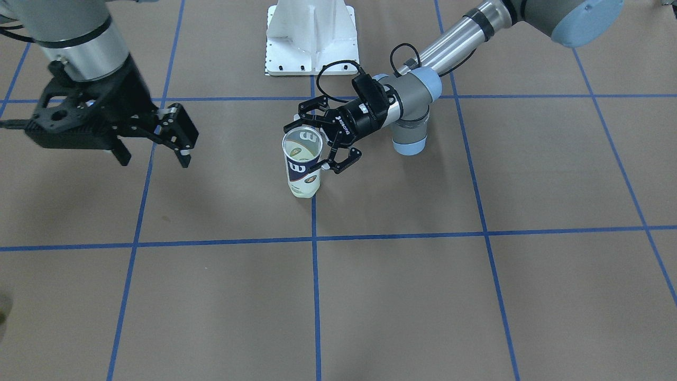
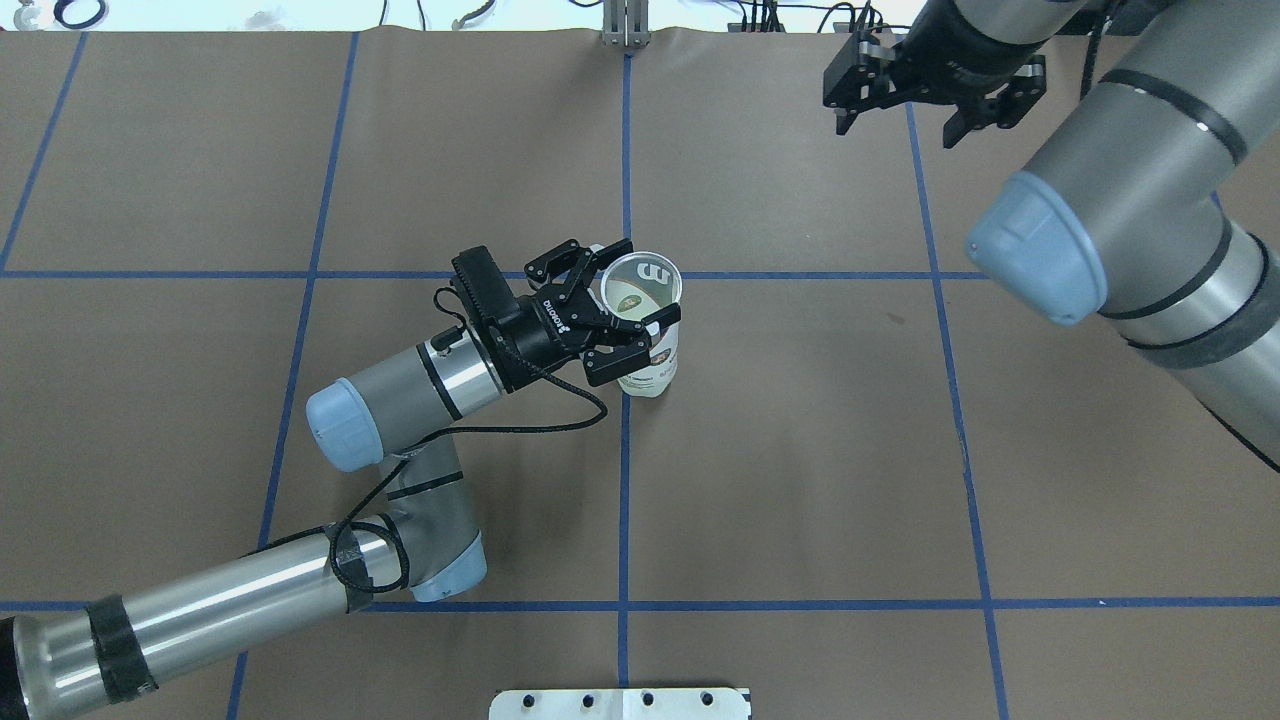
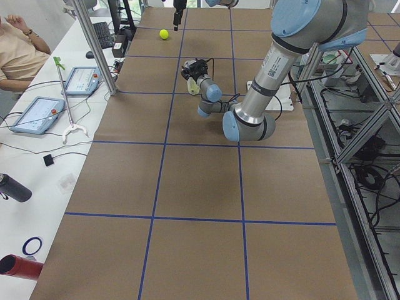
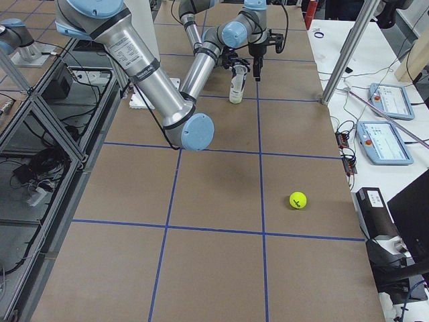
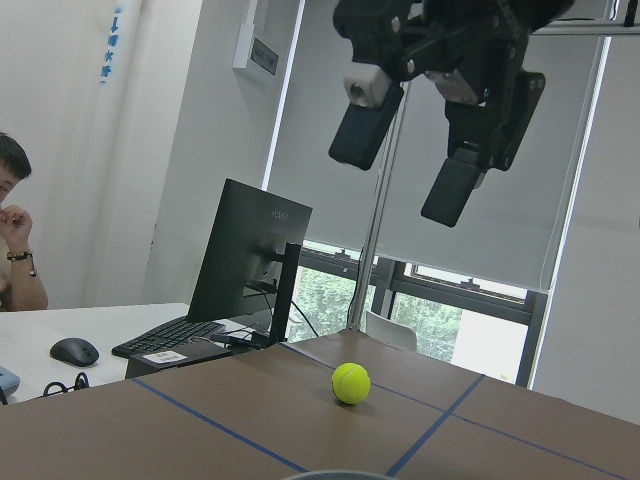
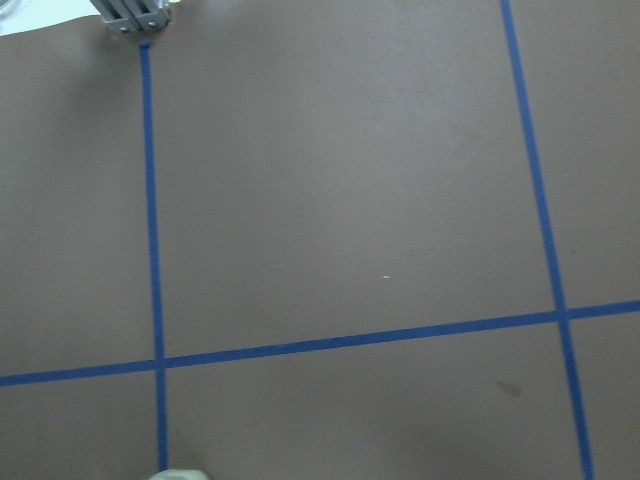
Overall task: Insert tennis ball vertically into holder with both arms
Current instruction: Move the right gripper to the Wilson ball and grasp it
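Observation:
The holder [image 1: 302, 168] stands upright at the table's middle, open end up; it also shows in the overhead view [image 2: 648, 352]. A pale yellow-green round shape shows in its bottom. My left gripper [image 1: 317, 145] straddles it from the side, with pads against its wall just below the rim. A tennis ball [image 4: 297, 200] lies loose on the table, far toward the right end, and also shows in the left wrist view [image 5: 350, 383]. My right gripper [image 1: 153, 143] hangs open and empty, high above the table and off to the holder's side; it also shows overhead [image 2: 905, 100].
The white pedestal base [image 1: 312, 37] is bolted behind the holder. A metal post [image 4: 348, 54] and a side table with tablets [image 4: 385, 141] and a monitor [image 5: 245, 260] line the operators' edge. A person [image 3: 19, 50] sits there.

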`<state>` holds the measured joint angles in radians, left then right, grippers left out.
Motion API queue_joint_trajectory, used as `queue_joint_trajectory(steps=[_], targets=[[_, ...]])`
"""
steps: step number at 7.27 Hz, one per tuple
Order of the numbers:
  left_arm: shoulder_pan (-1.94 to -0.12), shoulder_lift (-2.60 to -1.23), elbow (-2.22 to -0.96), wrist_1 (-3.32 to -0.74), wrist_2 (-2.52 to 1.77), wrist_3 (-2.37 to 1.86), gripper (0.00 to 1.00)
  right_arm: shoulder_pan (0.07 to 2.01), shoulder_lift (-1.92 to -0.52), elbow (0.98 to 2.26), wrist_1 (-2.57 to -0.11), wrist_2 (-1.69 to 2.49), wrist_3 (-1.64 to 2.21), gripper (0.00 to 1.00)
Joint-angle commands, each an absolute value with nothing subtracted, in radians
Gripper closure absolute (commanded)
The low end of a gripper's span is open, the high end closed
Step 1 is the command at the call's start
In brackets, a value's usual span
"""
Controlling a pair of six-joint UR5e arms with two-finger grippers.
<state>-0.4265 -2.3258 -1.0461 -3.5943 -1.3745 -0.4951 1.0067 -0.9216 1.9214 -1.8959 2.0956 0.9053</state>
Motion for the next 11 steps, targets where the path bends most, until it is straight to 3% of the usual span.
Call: queue_joint_trajectory(steps=[1,4,6,11], targets=[[-0.426,-2.326,-1.051,-3.594,-1.374,-0.494,0.01,1.104,-0.995,1.918,-1.894,2.154,0.725,0.01],[-0.425,-2.324,-1.052,-3.594,-1.376,-0.434,0.01,1.195,-1.093,1.844,-1.803,2.161,0.536,0.01],[-0.425,-2.324,-1.052,-3.594,-1.376,-0.434,0.01,1.283,-1.175,1.612,-1.471,2.248,0.422,0.01],[-0.425,-2.324,-1.054,-3.596,-1.376,-0.434,0.01,1.322,-1.149,1.078,-1.007,2.235,0.293,0.01]])
